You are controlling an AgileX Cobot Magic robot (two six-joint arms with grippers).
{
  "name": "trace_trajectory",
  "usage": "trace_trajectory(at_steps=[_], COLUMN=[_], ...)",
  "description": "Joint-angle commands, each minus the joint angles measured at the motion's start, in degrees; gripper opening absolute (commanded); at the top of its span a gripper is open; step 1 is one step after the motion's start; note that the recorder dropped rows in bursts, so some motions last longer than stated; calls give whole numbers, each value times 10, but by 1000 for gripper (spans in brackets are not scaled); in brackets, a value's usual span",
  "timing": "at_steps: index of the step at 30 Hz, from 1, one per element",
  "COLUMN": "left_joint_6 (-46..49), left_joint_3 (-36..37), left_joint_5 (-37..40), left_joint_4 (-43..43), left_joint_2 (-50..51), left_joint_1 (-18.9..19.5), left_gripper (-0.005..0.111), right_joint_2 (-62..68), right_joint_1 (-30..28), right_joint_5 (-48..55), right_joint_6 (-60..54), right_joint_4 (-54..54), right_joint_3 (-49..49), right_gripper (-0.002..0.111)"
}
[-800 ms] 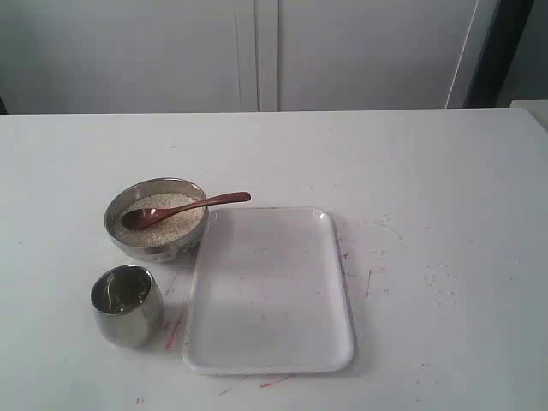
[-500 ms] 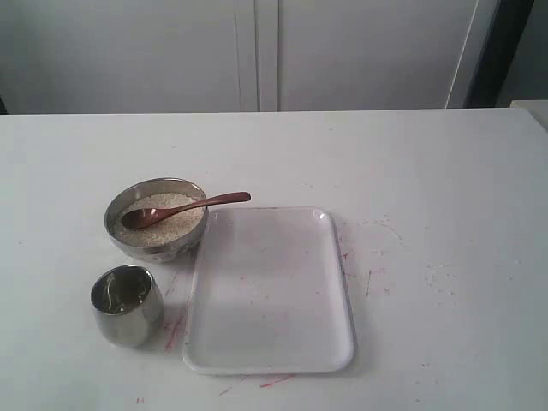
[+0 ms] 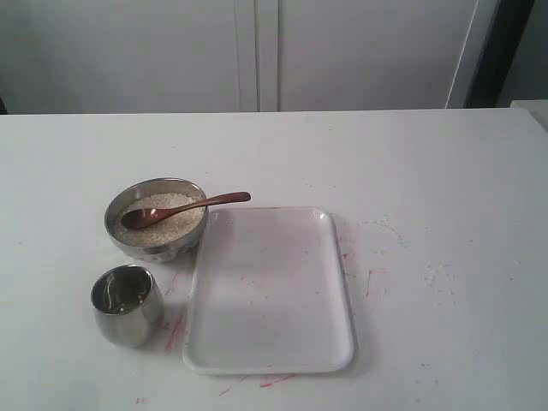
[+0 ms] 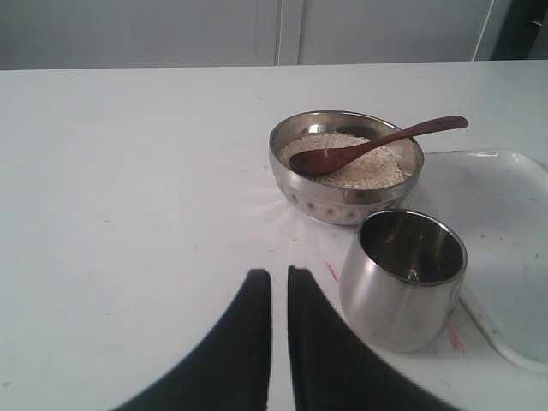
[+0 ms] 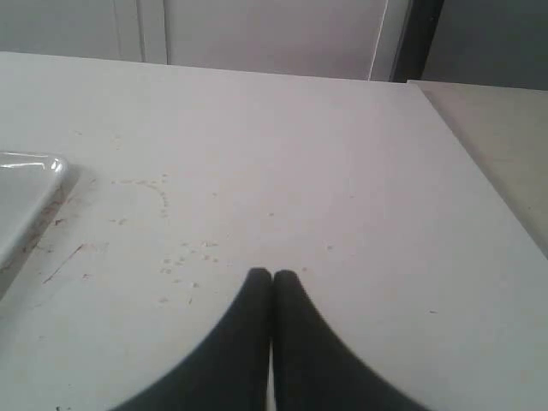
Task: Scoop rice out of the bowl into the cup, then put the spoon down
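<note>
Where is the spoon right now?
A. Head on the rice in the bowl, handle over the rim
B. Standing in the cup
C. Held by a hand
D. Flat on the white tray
A: the spoon lies with its head on the rice in the bowl, its handle passing over the rim toward the tray.

White table [image 3: 411,163], steel bowl [image 3: 156,244], steel cup [image 3: 127,306], white tray [image 3: 270,291]

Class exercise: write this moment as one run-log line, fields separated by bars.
stage: not started | dark wooden spoon: head on rice in wide steel bowl | small steel cup: no rice visible | left gripper: part open, holding nothing | right gripper: shut, holding nothing
</note>
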Motion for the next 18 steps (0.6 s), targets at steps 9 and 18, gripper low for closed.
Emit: trace_trajectory(at_steps=[9, 18], left_joint_6=[-1, -1], left_joint_3=[-4, -4], left_joint_5=[-2, -2], left_joint_4=[-4, -4], left_joint_2=[0, 0], left_joint_1=[2, 2], left_gripper=[14, 14], right_joint_2=[-2, -2], right_joint_1=[-2, -2], right_joint_5=[-26, -206], right_joint_6=[-15, -3], right_joint_4=[-2, -2], right_joint_3=[3, 3], right_gripper=[0, 0])
